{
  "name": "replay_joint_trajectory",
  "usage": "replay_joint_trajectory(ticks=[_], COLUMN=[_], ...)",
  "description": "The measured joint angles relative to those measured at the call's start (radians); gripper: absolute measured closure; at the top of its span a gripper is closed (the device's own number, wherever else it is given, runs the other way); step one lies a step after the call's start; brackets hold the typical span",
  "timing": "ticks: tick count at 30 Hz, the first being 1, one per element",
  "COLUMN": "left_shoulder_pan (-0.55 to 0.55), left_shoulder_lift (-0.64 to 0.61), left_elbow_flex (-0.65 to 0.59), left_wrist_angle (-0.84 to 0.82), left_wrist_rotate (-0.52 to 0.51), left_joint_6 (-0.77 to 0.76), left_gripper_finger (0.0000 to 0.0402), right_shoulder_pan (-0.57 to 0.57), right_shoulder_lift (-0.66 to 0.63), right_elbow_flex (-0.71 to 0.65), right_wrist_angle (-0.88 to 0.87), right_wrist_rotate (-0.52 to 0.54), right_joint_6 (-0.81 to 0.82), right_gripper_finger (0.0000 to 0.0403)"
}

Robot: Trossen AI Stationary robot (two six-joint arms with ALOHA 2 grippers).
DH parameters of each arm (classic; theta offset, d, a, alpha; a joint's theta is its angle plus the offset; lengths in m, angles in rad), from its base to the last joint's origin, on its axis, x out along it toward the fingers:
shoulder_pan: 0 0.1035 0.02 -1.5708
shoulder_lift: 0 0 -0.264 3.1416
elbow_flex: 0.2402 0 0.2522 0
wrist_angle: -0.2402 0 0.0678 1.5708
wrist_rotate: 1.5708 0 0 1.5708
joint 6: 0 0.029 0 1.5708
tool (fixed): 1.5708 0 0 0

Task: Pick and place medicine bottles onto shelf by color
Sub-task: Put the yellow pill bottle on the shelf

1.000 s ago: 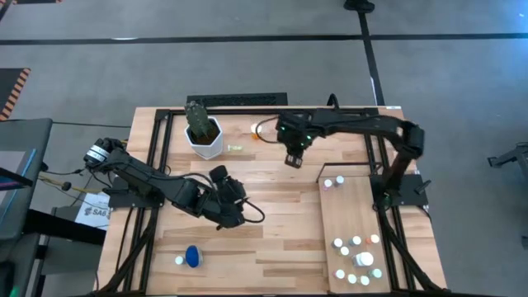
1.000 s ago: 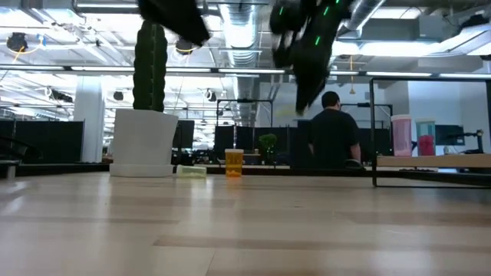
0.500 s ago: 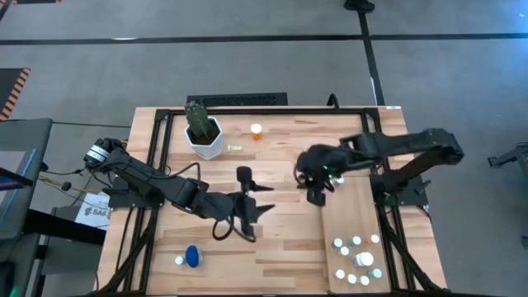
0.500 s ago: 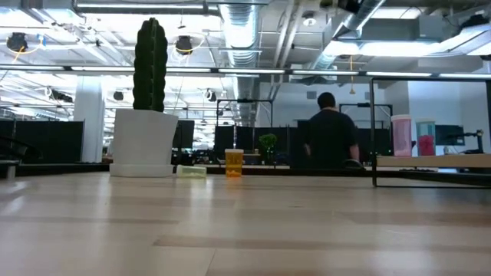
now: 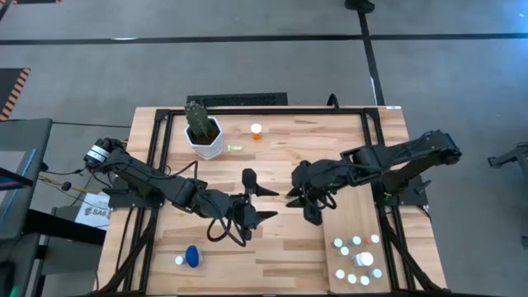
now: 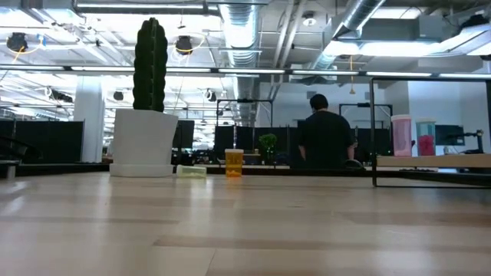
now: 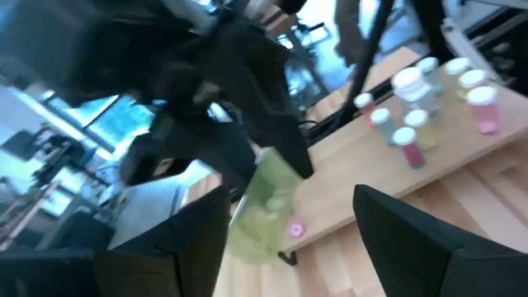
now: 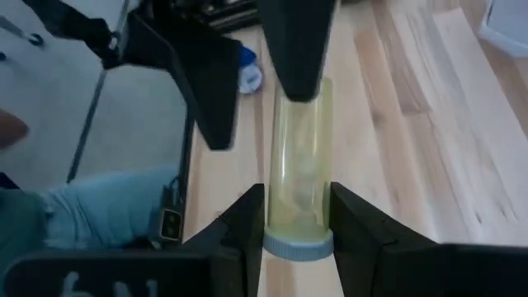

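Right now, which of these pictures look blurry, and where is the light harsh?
Left wrist view: smeared throughout, the yellow-green bottle a soft blob. Right wrist view: that bottle reads clearly between the right pincer fingers, the background soft. Low view: bright ceiling lights wash out the room. High view: evenly lit, sharp.

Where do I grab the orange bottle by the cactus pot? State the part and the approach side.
Grip the orange bottle across its body, under the white cap, coming straight down from above. It stands upright, apart from the cactus pot, so a top approach looks clear. Use the open left tool; the right tool is shut on a yellow-green bottle.
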Motion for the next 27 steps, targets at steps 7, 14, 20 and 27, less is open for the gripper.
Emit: replay_joint_trajectory(ticks=[7,14,20,27], left_shoulder_pan=[-0.001,0.0,0.003,0.003], left_shoulder_lift=[0.0,0.0,0.0,0.0], left_elbow_flex=[0.0,0.0,0.0,0.0], left_wrist_angle=[0.004,-0.004,-0.031,-0.03], left_wrist_rotate=[0.019,0.011,-0.006,-0.005], left_joint_6=[-0.031,-0.038,-0.039,-0.05], left_gripper_finger=[0.0167,0.022,0.0253,0.0277], right_shoulder_pan=[-0.001,0.0,0.0,-0.001], right_shoulder_lift=[0.005,0.005,0.005,0.005], right_elbow_flex=[-0.001,-0.001,-0.001,-0.001], right_wrist_angle=[0.028,0.055,0.064,0.064], right_wrist_rotate=[-0.001,-0.008,-0.045,-0.049], right_joint_6=[-0.004,-0.008,-0.009,-0.013], right_gripper_finger=[0.0274,0.0274,0.0274,0.0274])
